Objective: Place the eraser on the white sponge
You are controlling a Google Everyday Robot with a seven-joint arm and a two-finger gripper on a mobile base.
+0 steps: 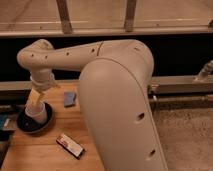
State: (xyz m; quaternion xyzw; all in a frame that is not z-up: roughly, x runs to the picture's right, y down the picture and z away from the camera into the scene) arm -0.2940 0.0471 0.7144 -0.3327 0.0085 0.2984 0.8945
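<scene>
I see the eraser (70,146), a flat white bar with dark ends, lying diagonally on the table (40,157). The white sponge (39,114) sits in a dark bowl (22,127), under the gripper (35,99).

Matt wooden table (47,156) (hand (35,99) above bowl (23,126))

Pale yellow gripper (35,105) over black bowl (22,128) at tan wooden table's (35,156) left edge; blue block (70,99) near far edge; white, red-striped bar (70,146) near front edge.

text: nothing readable anywhere
packet (70,146): red and white wrapper, no legible print
gripper (35,104): 9 o'clock, over the bowl (22,127)
</scene>
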